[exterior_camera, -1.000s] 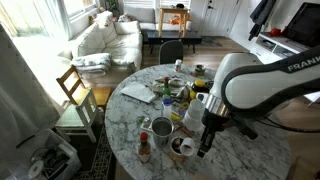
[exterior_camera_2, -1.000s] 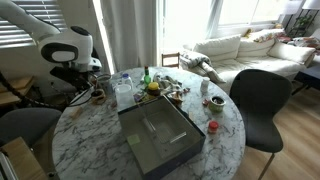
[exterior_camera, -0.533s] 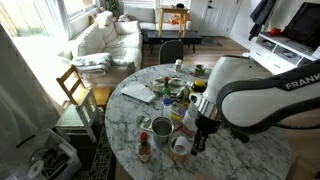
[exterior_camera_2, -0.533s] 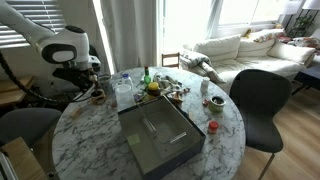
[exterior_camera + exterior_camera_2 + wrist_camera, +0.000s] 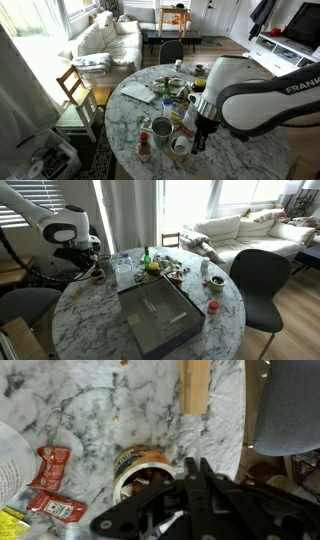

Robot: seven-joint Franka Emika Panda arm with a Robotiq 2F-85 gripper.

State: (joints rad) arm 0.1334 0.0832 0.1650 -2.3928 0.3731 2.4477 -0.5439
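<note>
Item, your black end effector: fingers nearly together, closed on something thin, poised directly above the rim of a small round tan-rimmed bowl with brown contents. The bowl stands on the white-and-grey marble tabletop, near its edge. Around it you have two red sauce packets just beside the bowl, the edge of a white tub, a pale wooden block well apart, and a grey chair seat past the tabletop's edge.
</note>
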